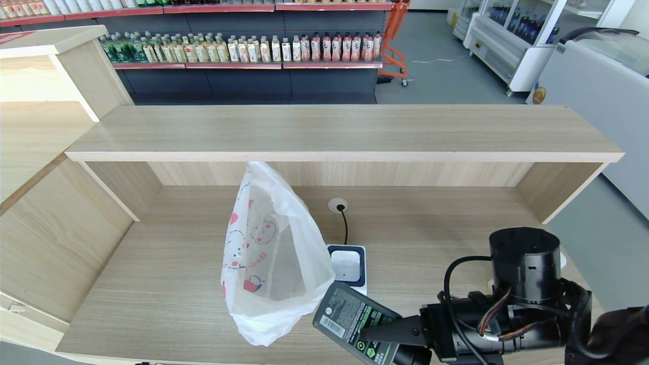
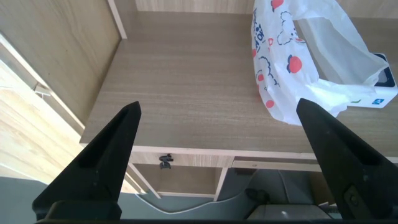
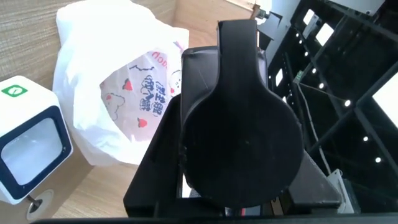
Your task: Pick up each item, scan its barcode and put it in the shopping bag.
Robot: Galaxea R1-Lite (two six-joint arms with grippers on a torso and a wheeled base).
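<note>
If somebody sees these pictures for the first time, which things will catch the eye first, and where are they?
First the white shopping bag with cartoon prints, standing tall in the middle of the wooden counter. Next the dark item with a barcode label, held by the right tool at the counter's near edge, just right of the bag. Behind it sits the small white scanner.

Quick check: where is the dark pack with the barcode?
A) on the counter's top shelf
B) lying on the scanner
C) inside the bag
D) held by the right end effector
D: the right end effector grips the pack, holding it beside the bag and near the scanner.
</note>
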